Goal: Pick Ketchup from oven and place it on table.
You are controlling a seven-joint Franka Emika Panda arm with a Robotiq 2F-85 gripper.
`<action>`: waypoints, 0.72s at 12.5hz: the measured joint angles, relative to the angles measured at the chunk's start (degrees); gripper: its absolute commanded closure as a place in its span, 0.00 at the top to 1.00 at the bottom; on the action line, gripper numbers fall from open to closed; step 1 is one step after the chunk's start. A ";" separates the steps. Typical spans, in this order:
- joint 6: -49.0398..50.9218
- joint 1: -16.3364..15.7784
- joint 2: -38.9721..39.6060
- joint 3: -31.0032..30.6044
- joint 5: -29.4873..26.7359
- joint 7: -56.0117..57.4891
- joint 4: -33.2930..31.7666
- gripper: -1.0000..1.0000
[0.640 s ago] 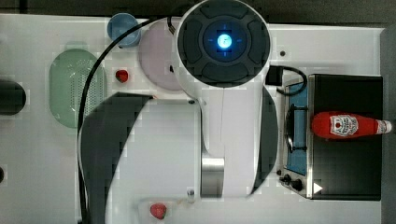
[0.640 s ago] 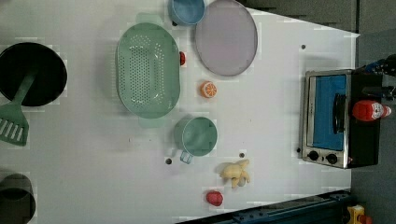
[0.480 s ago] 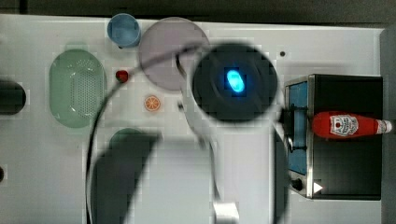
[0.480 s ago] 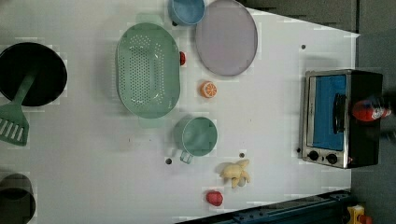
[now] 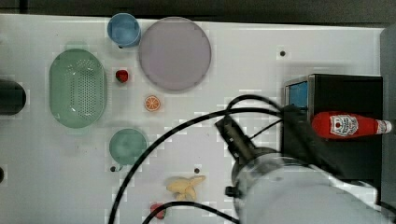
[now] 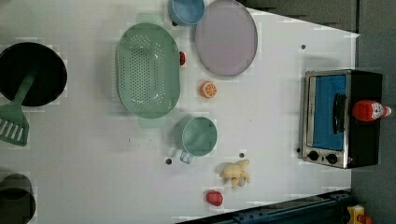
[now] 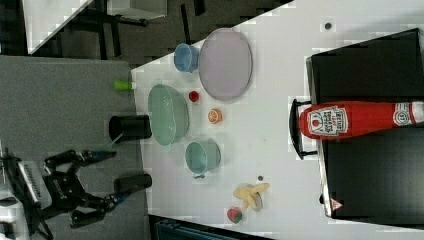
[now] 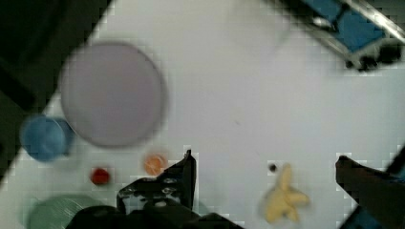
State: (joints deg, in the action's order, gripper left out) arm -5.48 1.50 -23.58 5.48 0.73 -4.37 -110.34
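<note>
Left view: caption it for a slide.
Ketchup lying on top of the oven at the white table's edge, green colander and purple plate nearby.

The ketchup (image 5: 350, 125) is red with a white label printed in red and a white cap. The oven (image 6: 341, 119) has a black top, steel front frame, blue-tinted glass and black knobs. The tabletop (image 6: 261, 116) is white. The colander (image 5: 77, 87) is pale green and perforated, the plate (image 5: 174, 53) lilac, one cup (image 5: 123, 29) blue, the other cup (image 5: 128, 146) teal, and the pan (image 6: 32, 73) black.
</note>
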 measured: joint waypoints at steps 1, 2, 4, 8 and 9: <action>-0.95 0.50 0.78 0.65 0.16 -0.01 0.56 1.00; -1.91 0.38 2.32 2.15 0.90 -0.04 0.84 1.00; -3.72 0.95 7.23 5.89 -0.09 -0.03 1.06 1.00; -12.97 2.55 17.55 14.88 -0.43 -0.33 -0.06 1.00; -13.54 3.20 18.92 16.35 -0.29 -0.35 -1.06 1.00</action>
State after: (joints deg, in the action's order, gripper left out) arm -19.02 4.70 -4.67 21.84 0.43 -4.72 -111.40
